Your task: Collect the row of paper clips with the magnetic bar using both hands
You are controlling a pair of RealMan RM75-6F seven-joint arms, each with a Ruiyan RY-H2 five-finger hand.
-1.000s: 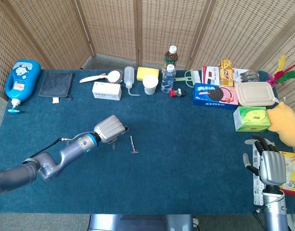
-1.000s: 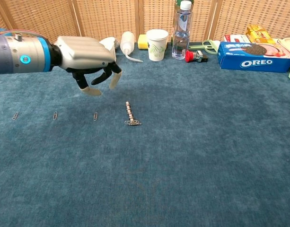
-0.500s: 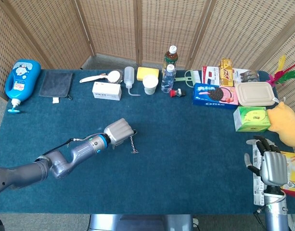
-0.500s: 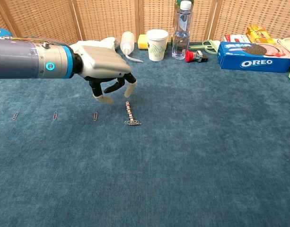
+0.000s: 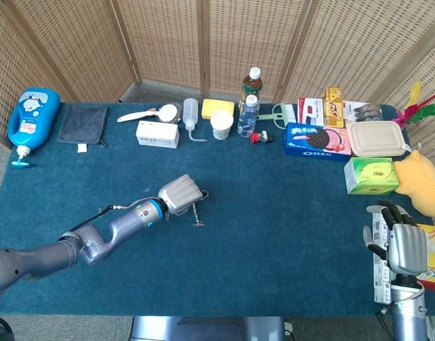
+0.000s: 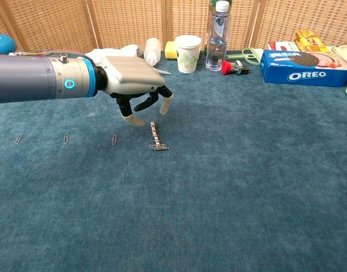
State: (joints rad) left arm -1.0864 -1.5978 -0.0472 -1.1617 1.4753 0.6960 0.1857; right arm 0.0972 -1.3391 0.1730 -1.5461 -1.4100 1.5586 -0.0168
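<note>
The magnetic bar (image 6: 155, 135) (image 5: 196, 214) is a short beaded rod lying on the blue cloth, with a paper clip (image 6: 159, 147) stuck at its near end. Three loose paper clips (image 6: 65, 138) lie in a row to its left in the chest view. My left hand (image 6: 138, 86) (image 5: 182, 194) hovers just above the bar's far end, fingers curled downward and apart, holding nothing. My right hand (image 5: 404, 247) is held above the table's right front corner with fingers spread and nothing in it; the chest view does not show it.
Along the back edge stand a paper cup (image 6: 188, 46), a water bottle (image 6: 217, 35), a squeeze bottle (image 6: 151, 51) and an Oreo box (image 6: 305, 67). A blue detergent bottle (image 5: 31, 121) and grey cloth (image 5: 83, 125) lie back left. Boxes and a yellow plush toy (image 5: 424, 186) crowd the right side.
My left hand has moved to the right, from above the loose clips to just over the far end of the magnetic bar. The right hand has barely moved.
</note>
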